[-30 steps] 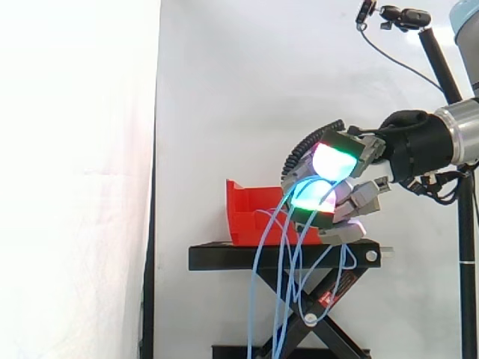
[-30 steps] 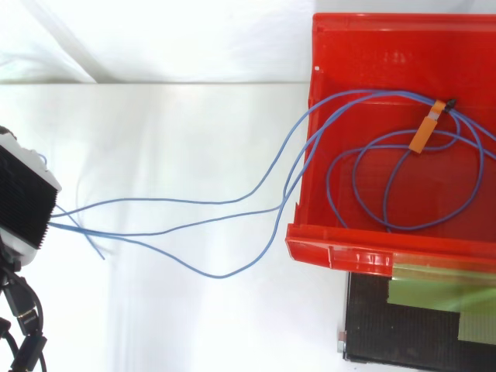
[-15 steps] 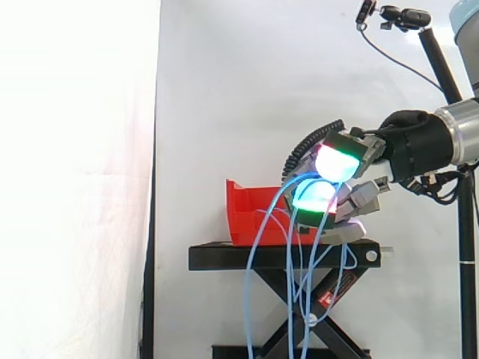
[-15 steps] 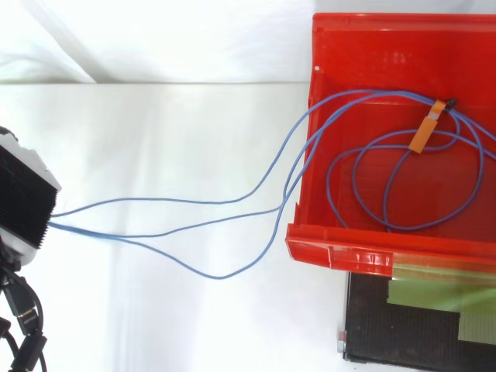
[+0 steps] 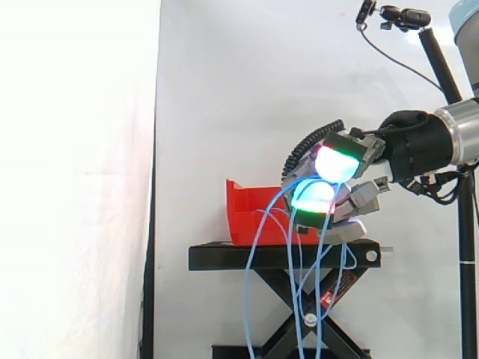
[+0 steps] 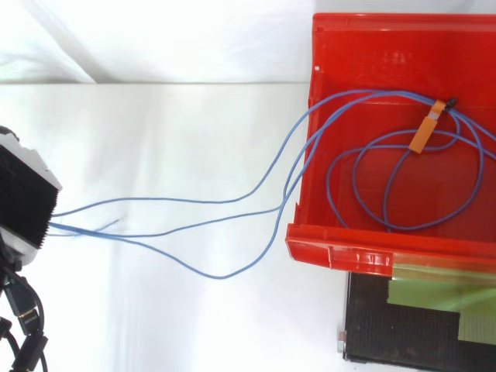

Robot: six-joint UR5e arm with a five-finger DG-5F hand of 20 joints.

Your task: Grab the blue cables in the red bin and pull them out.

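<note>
A: Which step is in hand, in your opinion?

B: I judge it is the pull itself. The hand [image 5: 358,196] is closed on the blue cables [image 6: 221,276]. Its fingers are curled, and the strands come out between the glowing pads [image 5: 333,163].

A: And directly under the hand?

B: Several strands hang down from the grip, in front of the black stand [image 5: 284,256], toward the floor. I cannot tell where their ends lie.

A: Further from the hand?

B: In the top view, three strands run from the hand across the open space and climb over the near wall of the red bin [image 6: 349,248]. They sag a little, so I think they are not under strong tension.

A: So the cables are not out?

B: No. Inside the bin, some loops lie on the floor of the bin. They are bound together near an orange tag [image 6: 424,132].

A: What does the next move need?

B: The hand should keep its grip and travel away from the bin. The bound part could catch on the wall and drag the bin
</note>
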